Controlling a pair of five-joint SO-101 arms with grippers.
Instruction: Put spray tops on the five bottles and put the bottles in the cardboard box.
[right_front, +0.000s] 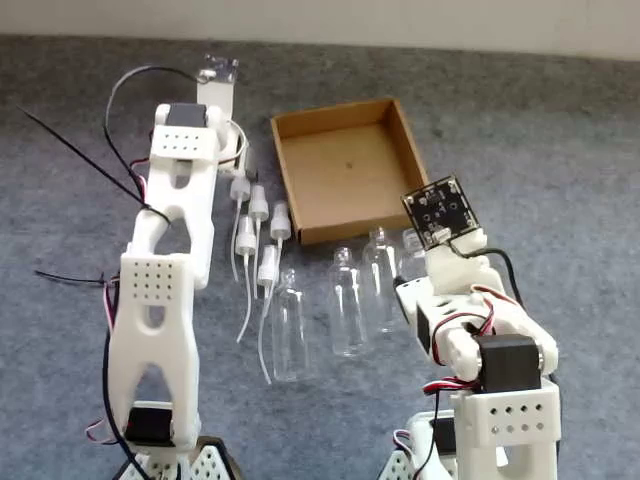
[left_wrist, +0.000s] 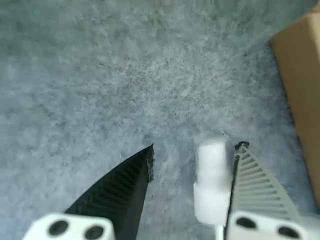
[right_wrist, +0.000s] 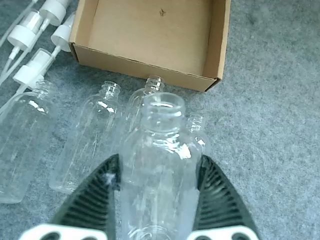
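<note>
My left gripper (left_wrist: 196, 150) is open over the grey mat, and a white spray top (left_wrist: 212, 180) lies between its fingers, close against the grey finger (left_wrist: 252, 180). My right gripper (right_wrist: 159, 161) is shut on a clear, capless bottle (right_wrist: 157, 150), held neck forward above the other bottles. Four more clear bottles (right_front: 290, 322) (right_front: 347, 300) (right_front: 380, 272) lie side by side on the mat in front of the cardboard box (right_front: 350, 170), which has nothing in it. Several white spray tops (right_front: 259, 205) with long dip tubes lie left of the box, by the left arm's tip.
The cardboard box's near wall (right_wrist: 140, 67) stands just beyond the lying bottles (right_wrist: 87, 145). Dip tubes (right_front: 247, 300) trail toward the left arm's base. Black cables (right_front: 70, 150) run over the mat at far left. Bare mat lies right of the box.
</note>
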